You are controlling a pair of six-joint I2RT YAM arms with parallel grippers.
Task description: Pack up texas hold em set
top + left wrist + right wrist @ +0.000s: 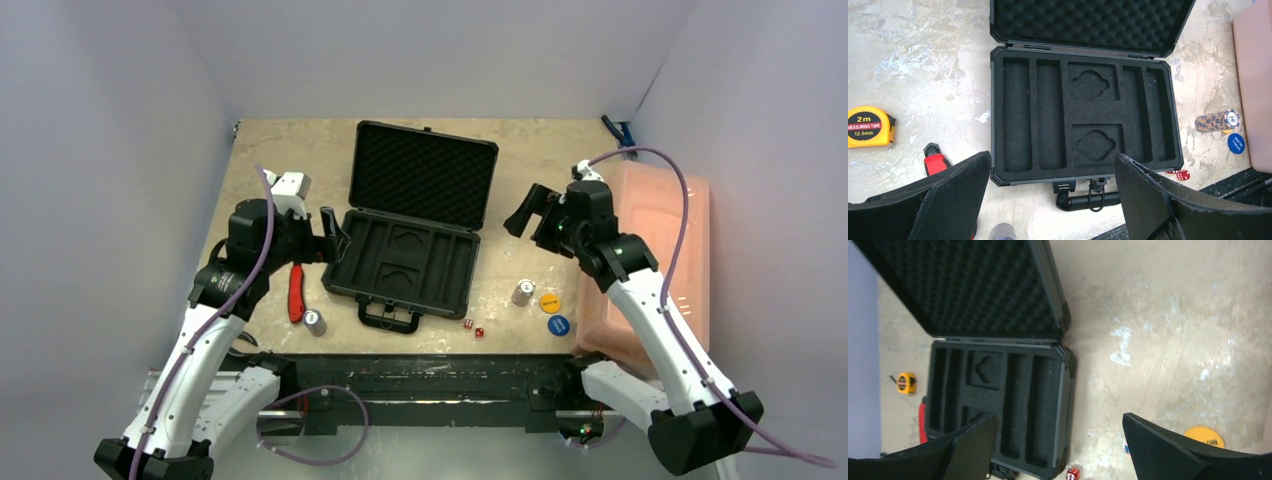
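The black briefcase lies open in the middle of the table, its lid tipped back on the far side and showing egg-crate foam; the moulded tray in its base stands empty, long slots either side of two shaped pockets; the handle points toward the arms' bases. The left gripper hangs just off the briefcase's left edge, jaws spread wide with nothing between them; the right gripper hovers off the briefcase's right side, near the lid's corner, jaws just as wide apart and holding nothing. To the right of the briefcase, near its front corner, a chip stack stands on its end; just beyond it, further from the briefcase, sit a yellow disc and a blue disc — the blue one nearer the arms. Two red dice rest close together just off the briefcase's front right corner. A second chip stack sits left of the handle, beside a red-handled knife that runs along the briefcase's left side; further left again lies a yellow tape measure. A pink bin stands well to the right of the briefcase — past the discs
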